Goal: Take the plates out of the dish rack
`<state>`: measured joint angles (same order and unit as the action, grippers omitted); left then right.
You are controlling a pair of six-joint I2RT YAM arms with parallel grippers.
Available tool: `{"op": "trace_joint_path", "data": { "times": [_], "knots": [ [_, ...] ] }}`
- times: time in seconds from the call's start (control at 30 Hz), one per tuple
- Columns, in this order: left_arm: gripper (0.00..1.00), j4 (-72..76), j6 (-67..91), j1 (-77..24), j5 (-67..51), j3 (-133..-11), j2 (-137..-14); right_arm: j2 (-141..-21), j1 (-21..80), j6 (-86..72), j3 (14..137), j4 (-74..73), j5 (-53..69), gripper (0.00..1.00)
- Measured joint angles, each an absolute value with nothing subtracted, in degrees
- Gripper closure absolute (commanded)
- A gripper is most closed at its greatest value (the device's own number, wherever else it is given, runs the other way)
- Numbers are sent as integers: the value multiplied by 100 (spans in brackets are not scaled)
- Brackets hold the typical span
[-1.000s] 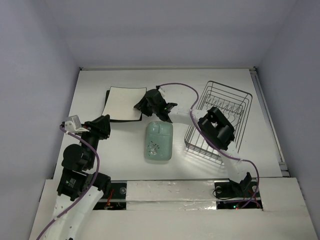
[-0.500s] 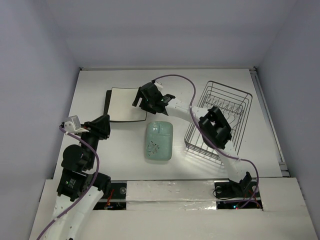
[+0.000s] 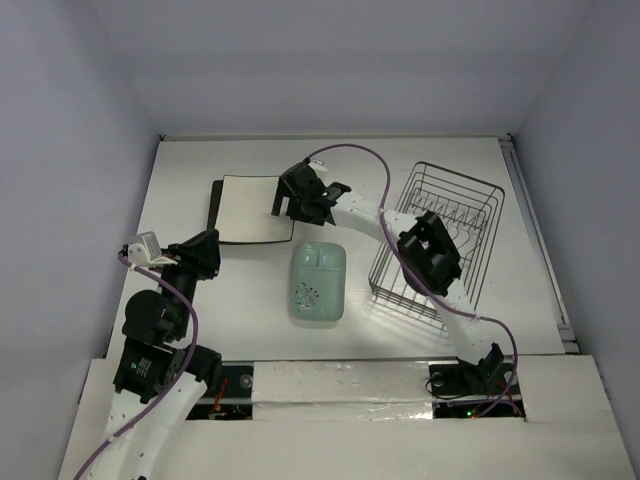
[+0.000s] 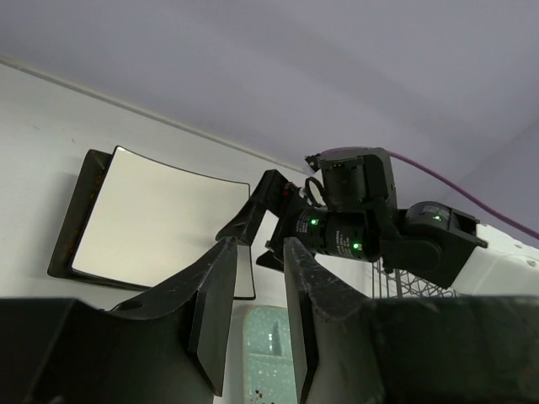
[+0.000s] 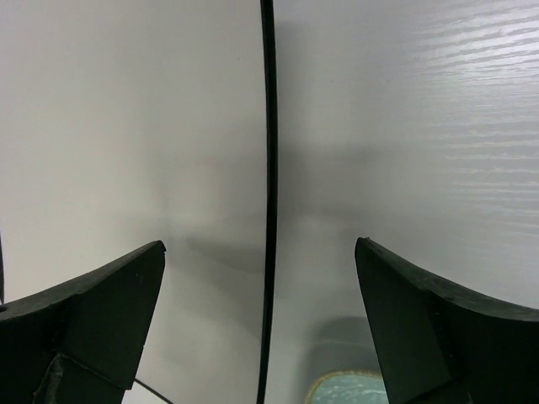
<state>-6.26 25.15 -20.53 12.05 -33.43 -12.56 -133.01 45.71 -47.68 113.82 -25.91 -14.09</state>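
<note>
A white square plate (image 3: 245, 208) with a dark underside lies flat on the table at the far left. My right gripper (image 3: 288, 204) hovers over its right edge, open wide. In the right wrist view the plate's (image 5: 126, 126) dark rim runs straight up between the spread jaws of the right gripper (image 5: 261, 248), touching neither. A mint-green compartmented plate (image 3: 318, 282) lies in the middle. The wire dish rack (image 3: 455, 215) stands at the right, partly behind the right arm. My left gripper (image 3: 207, 251) hangs near the white plate's front left, slightly open and empty. In the left wrist view nothing lies between the narrow gap of the left gripper (image 4: 257, 246).
The right arm's elbow (image 3: 432, 252) hangs over the rack's near side. A purple cable (image 3: 350, 152) loops above the right wrist. The table's back edge meets the wall (image 3: 330, 137) just behind the white plate and the rack.
My right gripper has opened wide and shifted slightly back and left over the white plate's right edge. The left arm and the mint-green plate have stayed put, but the white plate has shifted slightly right.
</note>
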Motion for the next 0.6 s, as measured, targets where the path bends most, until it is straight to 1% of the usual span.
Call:
{"op": "trace_joint_path", "data": {
  "times": [0.1,0.2,0.27,0.3,0.33,0.37,0.4,0.43,0.47,0.5,0.57,0.6],
  "knots": [
    [74,-626,2512,-2053,1205,-3343,-1256,-13096,4545,-4609,11295,-2703,-1492,0],
    [74,-626,2515,-2053,1205,-3343,-1256,-12632,4523,-4436,11076,-2755,-1590,2],
    [73,-626,2515,-2053,1208,-3343,-1256,-12151,4506,-4292,10785,-2707,-1667,11],
    [73,-626,2512,-2053,1205,-3343,-1256,-11885,4501,-4237,10621,-2685,-1704,18],
    [72,-626,2512,-2053,1208,-3343,-1256,-11552,4501,-4167,10385,-2633,-1743,36],
    [71,-628,2512,-2053,1208,-3343,-1256,-11246,4499,-4093,10158,-2578,-1776,50],
    [65,-626,2512,-2053,1205,-3343,-1256,-10827,4497,-4025,9817,-2443,-1813,66],
    [61,-628,2512,-2053,1205,-3343,-1256,-10429,4497,-3938,9533,-2366,-1848,91],
    [57,-626,2512,-2053,1205,-3343,-1256,-9996,4495,-3854,9209,-2283,-1879,99],
    [50,-628,2517,-2053,1208,-3343,-1256,-9596,4493,-3819,8954,-2222,-1920,100],
    [43,-626,2521,-2053,1205,-3343,-1256,-8783,4493,-3653,8543,-2152,-1986,100],
    [38,-628,2534,-2053,1205,-3343,-1256,-8396,4493,-3568,8390,-2132,-2025,100]
  ]
}}
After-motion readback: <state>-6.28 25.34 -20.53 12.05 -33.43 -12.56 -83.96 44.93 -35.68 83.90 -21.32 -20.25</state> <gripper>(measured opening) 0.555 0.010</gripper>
